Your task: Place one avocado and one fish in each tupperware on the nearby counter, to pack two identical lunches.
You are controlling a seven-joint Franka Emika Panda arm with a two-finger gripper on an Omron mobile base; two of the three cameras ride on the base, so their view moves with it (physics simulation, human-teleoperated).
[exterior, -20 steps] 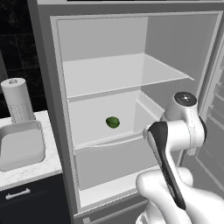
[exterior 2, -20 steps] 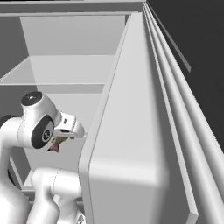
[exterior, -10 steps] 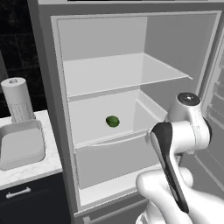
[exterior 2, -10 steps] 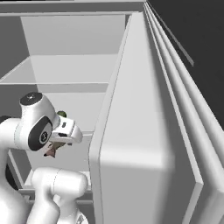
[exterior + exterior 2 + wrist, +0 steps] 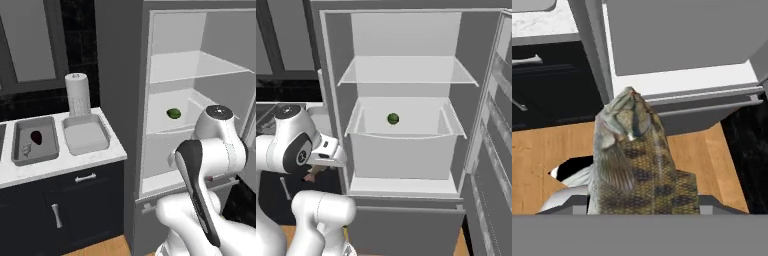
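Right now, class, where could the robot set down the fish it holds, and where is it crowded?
The paler tray, between the paper towel roll and the counter edge, looks bare. The grey tray beside it already holds a dark avocado and something pale. The fridge shelf around the green avocado is open too.

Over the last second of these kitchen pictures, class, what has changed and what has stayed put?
The base has backed away and turned left, so both base views shifted: the counter with the grey tray and pale tray has come into sight. Nothing was grasped or released. The green avocado stays on its fridge shelf, and the brown fish stays between the jaws.
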